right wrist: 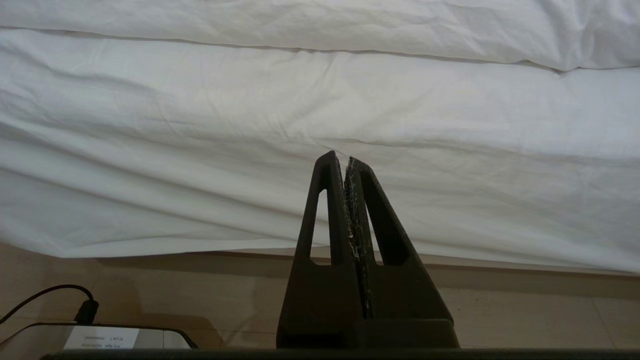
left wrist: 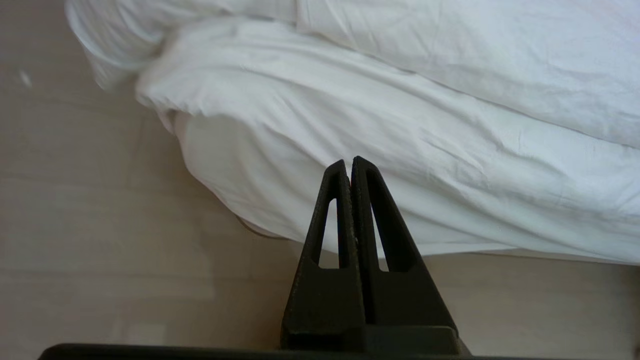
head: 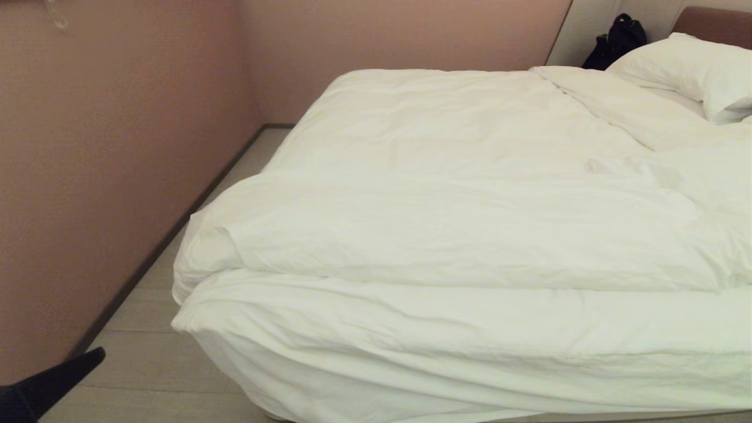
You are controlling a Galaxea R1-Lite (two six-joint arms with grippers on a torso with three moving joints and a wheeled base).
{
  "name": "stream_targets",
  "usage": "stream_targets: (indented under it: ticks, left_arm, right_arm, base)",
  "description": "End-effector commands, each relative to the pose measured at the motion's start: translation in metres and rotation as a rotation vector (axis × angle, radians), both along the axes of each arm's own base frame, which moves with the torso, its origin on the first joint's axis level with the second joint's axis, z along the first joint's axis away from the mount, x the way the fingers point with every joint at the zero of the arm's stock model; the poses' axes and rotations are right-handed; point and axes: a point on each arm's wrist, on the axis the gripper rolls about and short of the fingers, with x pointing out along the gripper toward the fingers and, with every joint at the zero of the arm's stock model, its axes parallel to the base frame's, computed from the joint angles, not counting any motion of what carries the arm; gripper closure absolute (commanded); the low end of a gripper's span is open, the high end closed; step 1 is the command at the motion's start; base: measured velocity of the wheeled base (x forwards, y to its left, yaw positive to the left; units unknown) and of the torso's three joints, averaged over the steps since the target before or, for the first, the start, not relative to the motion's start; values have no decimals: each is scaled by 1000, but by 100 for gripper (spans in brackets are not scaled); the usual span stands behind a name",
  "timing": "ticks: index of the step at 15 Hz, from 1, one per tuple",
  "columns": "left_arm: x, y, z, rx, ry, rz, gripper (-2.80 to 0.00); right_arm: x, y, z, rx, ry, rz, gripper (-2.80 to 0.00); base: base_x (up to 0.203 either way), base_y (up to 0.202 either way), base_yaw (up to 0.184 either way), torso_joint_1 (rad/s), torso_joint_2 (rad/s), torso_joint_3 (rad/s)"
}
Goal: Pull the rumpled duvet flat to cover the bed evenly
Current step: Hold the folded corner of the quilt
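Rumpled duvet (head: 470, 235) (folded back on itself) overhangs the bed's (right wrist: 450, 265) foot.

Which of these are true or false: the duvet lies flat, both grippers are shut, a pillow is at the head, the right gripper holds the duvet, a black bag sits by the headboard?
1. The duvet lies flat across the bed. False: it is folded back on itself in a thick roll near the foot.
2. The left gripper and right gripper are both shut. True.
3. A pillow lies at the head. True.
4. The right gripper holds the duvet. False: it is shut on nothing, short of the fabric.
5. A black bag sits by the headboard. True.
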Motion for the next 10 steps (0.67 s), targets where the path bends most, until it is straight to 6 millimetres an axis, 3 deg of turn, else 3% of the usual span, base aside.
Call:
stream_targets:
  ticks: [1, 10]
  left_arm:
    - [29, 0, -3, -25, 119, -1, 0]
    - [110, 4, 8, -33, 241, 20, 0]
  right_arm:
    - [0, 0, 0, -1, 1, 2, 0]
    - [0, 0, 0, -1, 1, 0, 0]
  base:
    - [0, 0, 0, 0, 0, 0]
    - [0, 0, 0, 0, 0, 0]
